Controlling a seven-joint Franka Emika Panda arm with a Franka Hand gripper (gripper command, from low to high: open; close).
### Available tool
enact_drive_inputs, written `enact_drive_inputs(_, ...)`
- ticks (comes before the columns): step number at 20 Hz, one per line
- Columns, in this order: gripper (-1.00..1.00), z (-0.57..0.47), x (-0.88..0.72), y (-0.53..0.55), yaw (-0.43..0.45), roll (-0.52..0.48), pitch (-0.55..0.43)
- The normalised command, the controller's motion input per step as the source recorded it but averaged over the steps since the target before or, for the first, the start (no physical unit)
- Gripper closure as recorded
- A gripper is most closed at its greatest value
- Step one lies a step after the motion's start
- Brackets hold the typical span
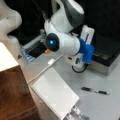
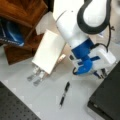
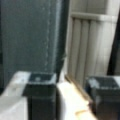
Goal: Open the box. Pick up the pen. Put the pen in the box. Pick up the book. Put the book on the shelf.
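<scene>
Beside closed box, perhaps touching, fingers.

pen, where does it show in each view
Front view: pen lies on the table at lower right.
Front view: pen lies bottom centre, slanted.
Wrist view: not in it.
Shared landmark: the white book, which is left of the pen in both front views.

The big dark-brown shelf looks like polished wood with visible grain — its cream top is smooth and matt. The flat white rectangular book has a plain, matt, paper-like cover, while the thin black pen and the arm's white-and-blue shell look like glossy plastic — the wide black box lid looks matt.
</scene>
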Motion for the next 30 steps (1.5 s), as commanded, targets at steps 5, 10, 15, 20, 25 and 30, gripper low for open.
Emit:
enact_drive_inputs(5, 1.00, 0.31, -0.17, 0.24, 0.179, -0.168, 0.074)
enact_drive_inputs(10, 1.00, 0.41, -0.14, 0.40, 0.160, -0.135, 0.066)
enact_drive_inputs(15, 1.00, 0.34, -0.14, 0.47, 0.161, -0.127, 0.020)
enact_drive_inputs(20, 1.00, 0.20, -0.15, 0.42, 0.145, -0.120, 0.058)
enact_drive_inputs(25, 1.00, 0.15, -0.17, 0.37, 0.131, -0.126, 0.079)
enact_drive_inputs(30, 1.00, 0.11, -0.19, 0.39, 0.117, -0.123, 0.071)
